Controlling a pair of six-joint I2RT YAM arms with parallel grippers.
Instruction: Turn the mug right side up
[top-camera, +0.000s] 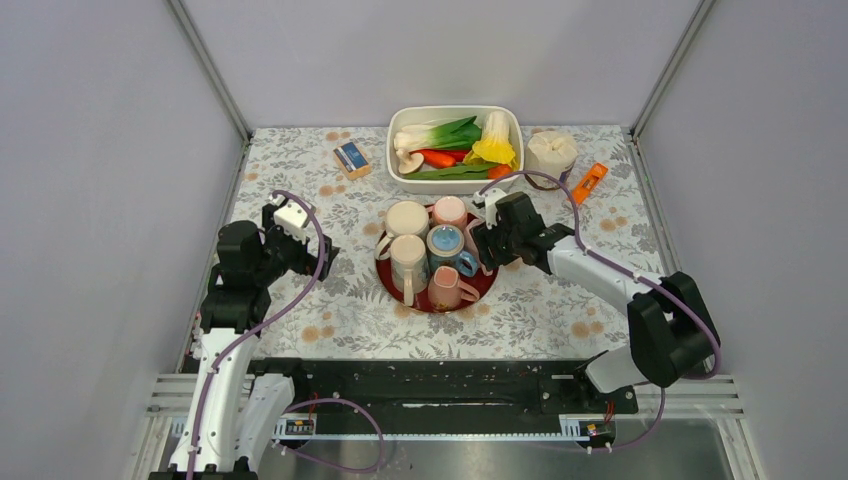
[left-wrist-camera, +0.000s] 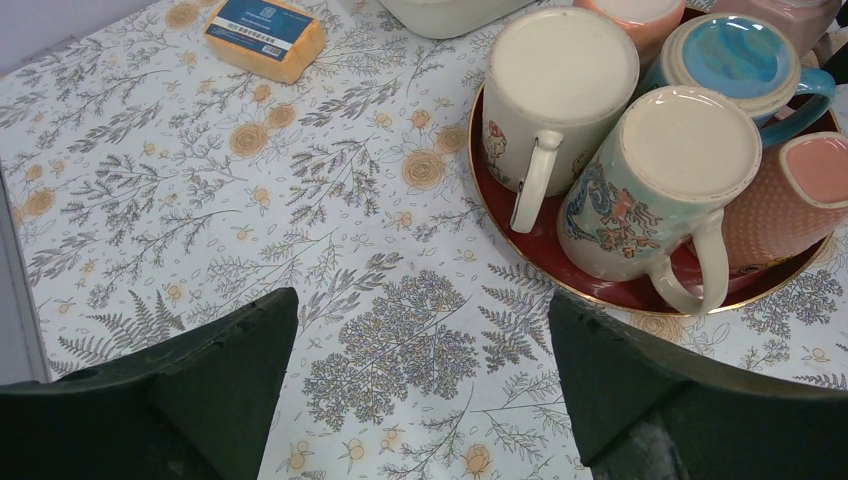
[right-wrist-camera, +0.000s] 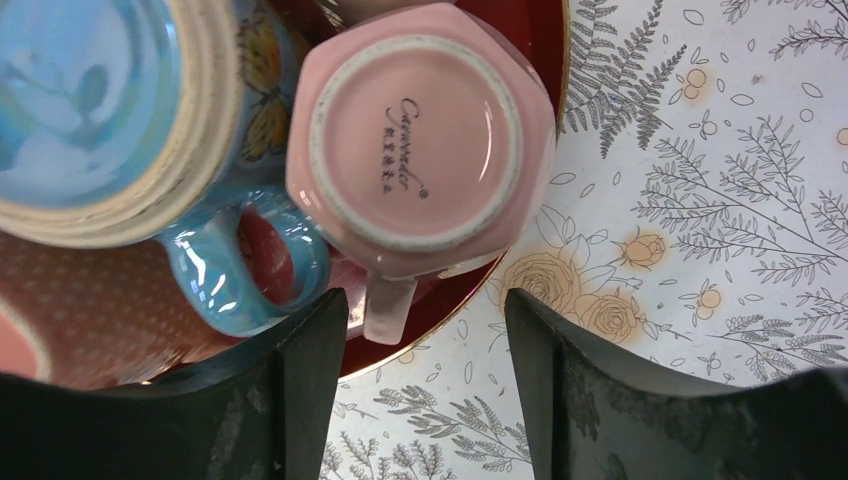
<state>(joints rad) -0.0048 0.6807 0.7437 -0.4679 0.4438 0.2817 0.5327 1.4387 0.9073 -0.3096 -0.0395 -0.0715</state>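
Note:
A red tray (top-camera: 488, 284) holds several mugs. A pink octagonal mug (right-wrist-camera: 420, 135) stands upside down at the tray's far right, base up, its handle toward my right gripper; it also shows in the top view (top-camera: 449, 210). A cream mug (left-wrist-camera: 560, 80) and a decorated teal mug (left-wrist-camera: 670, 170) are also upside down. A blue mug (top-camera: 445, 242) stands upside down. A pink dotted mug (top-camera: 445, 288) sits tilted at the front. My right gripper (right-wrist-camera: 425, 330) is open at the tray's right rim, the pink mug's handle between its fingers. My left gripper (left-wrist-camera: 422, 300) is open and empty over the cloth, left of the tray.
A white bin of toy vegetables (top-camera: 455, 148) stands behind the tray. A small orange and blue box (top-camera: 351, 160) lies at the back left. A white roll (top-camera: 551, 152) and an orange tool (top-camera: 590, 182) lie at the back right. Walls enclose the table.

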